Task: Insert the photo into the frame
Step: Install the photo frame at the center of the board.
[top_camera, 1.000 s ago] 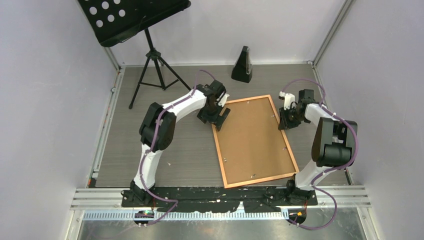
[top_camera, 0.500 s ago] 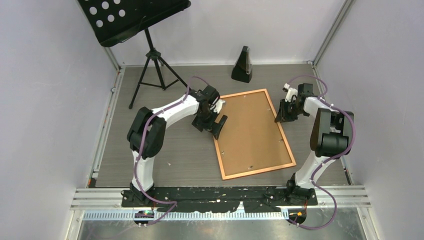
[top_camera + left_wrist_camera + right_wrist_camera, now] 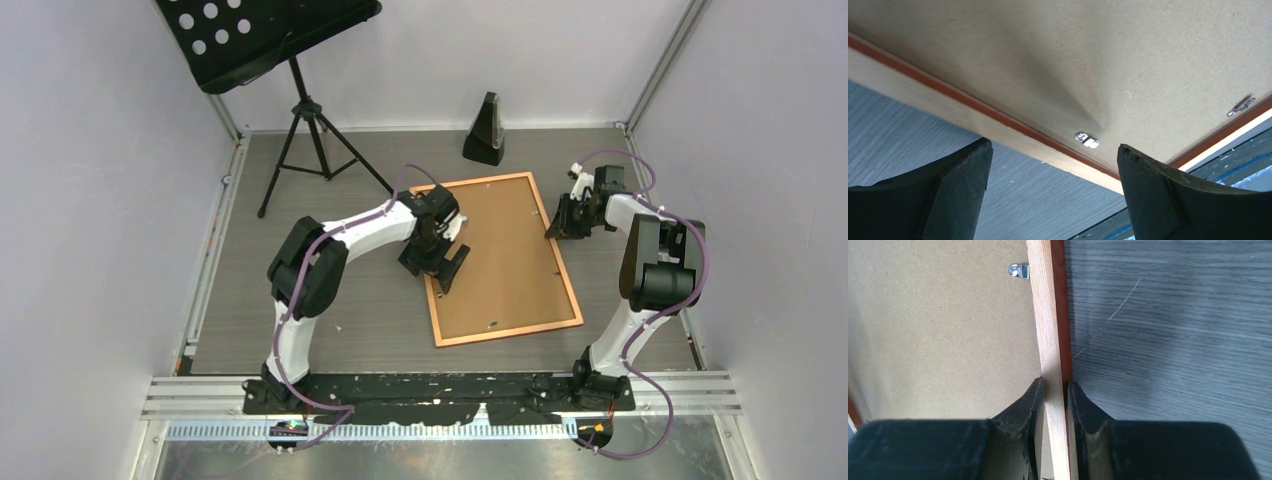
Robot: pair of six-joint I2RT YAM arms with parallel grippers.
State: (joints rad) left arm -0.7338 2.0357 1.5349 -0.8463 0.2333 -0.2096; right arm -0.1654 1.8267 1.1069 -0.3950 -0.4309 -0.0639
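The frame point(image 3: 510, 334) lies back side up on the table, its brown backing board point(image 3: 500, 255) filling it. My right gripper point(image 3: 553, 228) is shut on the frame's right rail point(image 3: 1048, 330), one finger on each side point(image 3: 1055, 390). My left gripper point(image 3: 447, 268) hovers over the left rail point(image 3: 998, 127), jaws wide open point(image 3: 1053, 195) and holding nothing. A small metal clip point(image 3: 1087, 140) sits on the board just past the rail. The photo is not in view.
A black metronome point(image 3: 487, 130) stands beyond the frame's far edge. A music stand on a tripod point(image 3: 300, 110) occupies the back left. Another metal clip point(image 3: 1019, 271) sits by the right rail. Walls enclose the table on three sides.
The frame has slid away from the near edge and turned slightly, carried by the right gripper. The left gripper has moved along the left rail toward the near side.
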